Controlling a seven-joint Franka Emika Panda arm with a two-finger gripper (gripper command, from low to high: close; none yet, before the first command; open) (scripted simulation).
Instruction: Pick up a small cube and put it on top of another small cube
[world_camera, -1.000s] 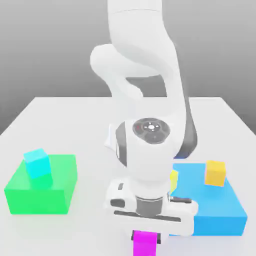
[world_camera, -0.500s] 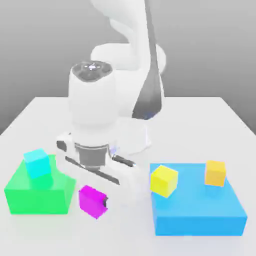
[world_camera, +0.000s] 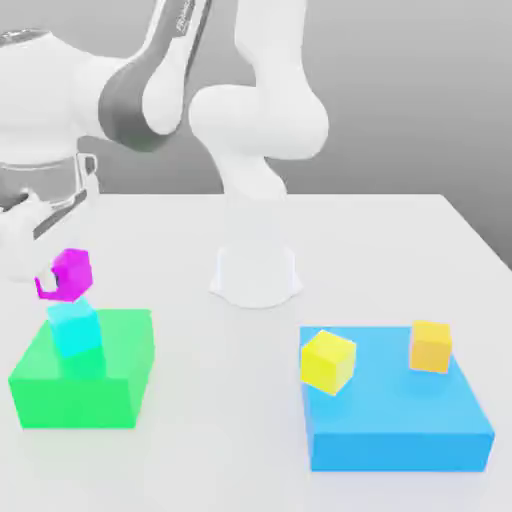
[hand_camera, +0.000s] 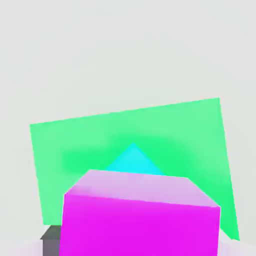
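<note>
The small magenta cube (world_camera: 68, 274) hangs tilted just above the small cyan cube (world_camera: 76, 328), which sits on the large green block (world_camera: 110, 375) at the exterior view's left. I cannot tell whether the two cubes touch. My gripper (world_camera: 57, 283) is at the magenta cube, with the white hand reaching down from the upper left. In the hand view the magenta cube (hand_camera: 140, 225) is very close, with a corner of the cyan cube (hand_camera: 134, 160) and the green block (hand_camera: 200, 135) behind it.
A large flat blue block (world_camera: 395, 420) lies at the exterior view's right, carrying a yellow cube (world_camera: 328, 361) and an orange cube (world_camera: 431, 346). The arm's white base (world_camera: 256, 275) stands mid-table, behind the blocks.
The arm swung from the table's front to the exterior view's left, and the magenta cube rose from table level to just over the cyan cube.
</note>
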